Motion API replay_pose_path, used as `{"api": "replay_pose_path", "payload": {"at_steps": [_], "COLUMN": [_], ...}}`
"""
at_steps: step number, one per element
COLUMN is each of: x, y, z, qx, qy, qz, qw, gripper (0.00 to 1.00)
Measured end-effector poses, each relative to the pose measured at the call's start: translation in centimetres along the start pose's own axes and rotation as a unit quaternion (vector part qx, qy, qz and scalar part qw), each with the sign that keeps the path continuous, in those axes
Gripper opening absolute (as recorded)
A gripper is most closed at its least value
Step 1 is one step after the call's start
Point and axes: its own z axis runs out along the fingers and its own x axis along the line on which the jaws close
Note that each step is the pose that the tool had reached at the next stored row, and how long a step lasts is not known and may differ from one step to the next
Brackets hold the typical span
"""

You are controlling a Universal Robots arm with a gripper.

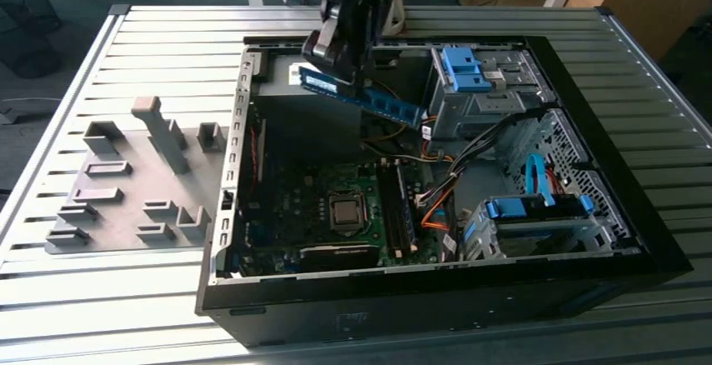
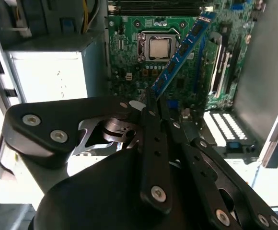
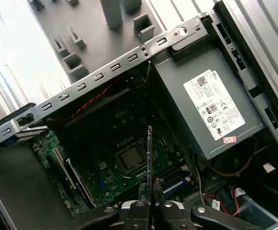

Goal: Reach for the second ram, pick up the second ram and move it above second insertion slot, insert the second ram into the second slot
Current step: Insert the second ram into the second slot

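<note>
Above the open computer case (image 1: pixel 656 240), the gripper (image 3: pixel 149 197) was clamped near the middle of the second ram (image 1: pixel 362 94), which hung in the air over the motherboard (image 1: pixel 323 215), probably so its long edge could line up with the slots. Inside the case sat the CPU socket (image 2: pixel 159 47), a seated stick in the ram slots (image 1: pixel 396 207), the power supply (image 3: pixel 211 105) and blue drive cages (image 1: pixel 473 69); beyond, a grey fixture tray (image 1: pixel 133 182) lay on the table (image 1: pixel 89 307).

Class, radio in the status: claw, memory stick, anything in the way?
Claw shut on memory stick. Stick held tilted above open computer case, over the motherboard. Nothing seen blocking below.
</note>
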Motion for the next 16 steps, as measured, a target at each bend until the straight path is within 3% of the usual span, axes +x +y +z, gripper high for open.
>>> {"api": "replay_pose_path", "payload": {"at_steps": [4, 8, 12, 16], "x": [0.00, 0.00, 0.00, 0.01], "y": [0.00, 0.00, -0.01, -0.01], "z": [0.09, 0.21, 0.33, 0.45], "qx": [0.0005, 0.0009, 0.0012, 0.0015], "qy": [-0.0003, -0.0008, -0.0014, -0.0019], "qz": [0.036, 0.072, 0.109, 0.145], "qw": [0.9994, 0.9974, 0.9941, 0.9895], "gripper": [0.14, 0.14, 0.14, 0.14]}}
